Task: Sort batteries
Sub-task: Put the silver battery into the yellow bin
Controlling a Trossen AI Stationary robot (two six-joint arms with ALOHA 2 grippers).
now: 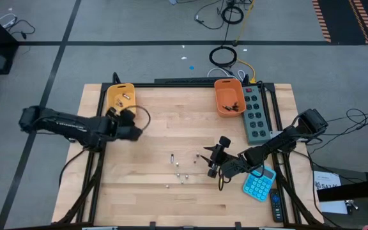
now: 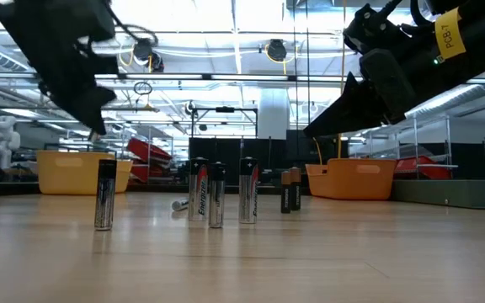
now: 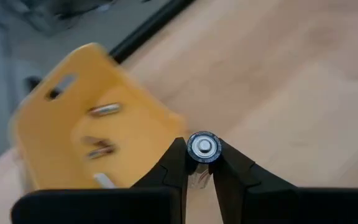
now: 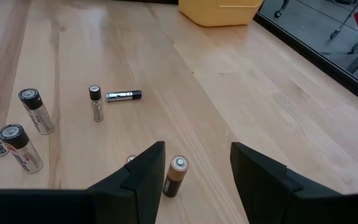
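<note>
Left wrist view: one battery [image 3: 203, 147] is pinched end-on in the left gripper [image 3: 199, 163], carried near the yellow bin [image 3: 61, 118], which already holds a few. Loose batteries [image 1: 179, 167] are left mid-table. The right gripper [image 4: 194, 167] is held partly open over a copper-topped battery [image 4: 175, 175], nothing gripped. Next, judged: release over the yellow bin.

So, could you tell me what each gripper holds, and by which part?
The left gripper pinches a battery just below its top end, near the yellow bin. The right gripper is open, holding nothing.
</note>
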